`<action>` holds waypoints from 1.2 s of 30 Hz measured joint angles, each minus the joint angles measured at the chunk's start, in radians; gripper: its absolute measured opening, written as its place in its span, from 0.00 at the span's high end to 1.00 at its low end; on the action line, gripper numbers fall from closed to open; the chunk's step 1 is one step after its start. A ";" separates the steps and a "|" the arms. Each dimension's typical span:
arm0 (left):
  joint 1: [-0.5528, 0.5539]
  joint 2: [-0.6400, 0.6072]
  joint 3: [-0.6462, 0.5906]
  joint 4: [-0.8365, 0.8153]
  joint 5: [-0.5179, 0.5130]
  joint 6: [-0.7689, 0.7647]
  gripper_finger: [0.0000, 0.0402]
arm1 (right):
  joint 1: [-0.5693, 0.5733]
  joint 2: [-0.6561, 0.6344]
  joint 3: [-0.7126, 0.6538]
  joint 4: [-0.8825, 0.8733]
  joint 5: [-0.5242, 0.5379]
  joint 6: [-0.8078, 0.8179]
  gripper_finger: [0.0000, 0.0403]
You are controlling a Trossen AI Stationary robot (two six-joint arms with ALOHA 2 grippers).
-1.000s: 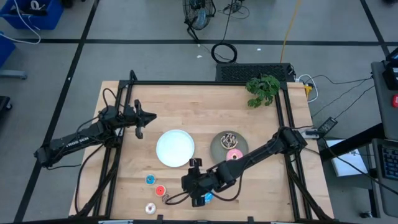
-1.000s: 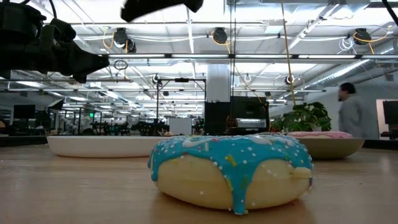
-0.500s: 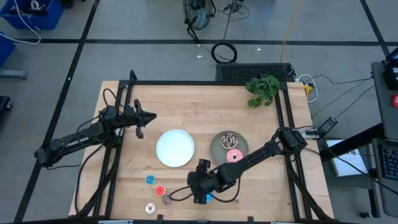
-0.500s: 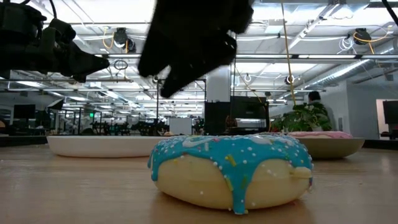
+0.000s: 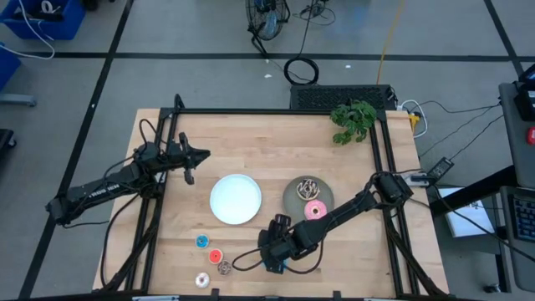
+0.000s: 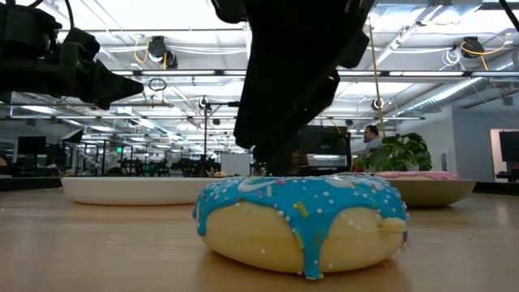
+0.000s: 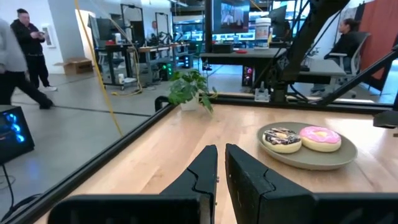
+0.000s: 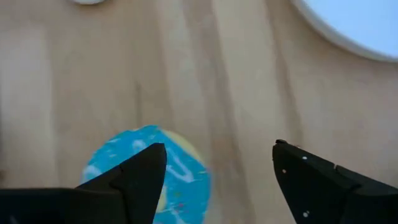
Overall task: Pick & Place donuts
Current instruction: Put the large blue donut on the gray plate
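The blue sprinkled donut [image 6: 300, 223] lies flat on the wooden table near its near edge [image 5: 279, 267]. My right gripper [image 8: 217, 152] hangs open just above it, pointing down. One finger [image 8: 130, 180] is over the donut's [image 8: 149, 171] side and the other stands off over bare wood. The pink donut [image 5: 315, 209] and the brown drizzled donut [image 5: 308, 186] lie on the grey plate [image 5: 292, 201]. Tiny blue [image 5: 201, 242], red [image 5: 215, 256], brown [image 5: 224, 267] and white [image 5: 201, 280] donuts lie on the table. My left gripper [image 5: 198, 155] waits shut at the left.
The white plate [image 5: 235, 199] lies left of the grey plate, just beyond the right gripper [image 5: 276, 255]. A potted plant [image 5: 353, 119] stands at the far right corner. Dark frame rails run along the table's sides. People move in the room beyond.
My right gripper has moved toward the table's right and come down over the blue sprinkled donut, staying open. The donut has not moved.
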 joint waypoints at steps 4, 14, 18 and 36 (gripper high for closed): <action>0.000 0.000 0.000 -0.004 0.000 0.001 0.91 | 0.015 0.000 0.000 0.020 -0.032 0.000 0.31; 0.000 0.000 0.000 -0.003 0.000 0.003 0.91 | 0.034 0.006 0.000 0.018 -0.033 0.044 0.33; 0.000 0.000 0.000 -0.003 0.000 0.004 0.91 | 0.035 0.045 0.001 0.000 -0.058 0.047 0.33; 0.000 0.000 0.000 -0.003 0.000 0.003 0.91 | 0.032 0.064 -0.069 0.016 -0.095 0.102 0.43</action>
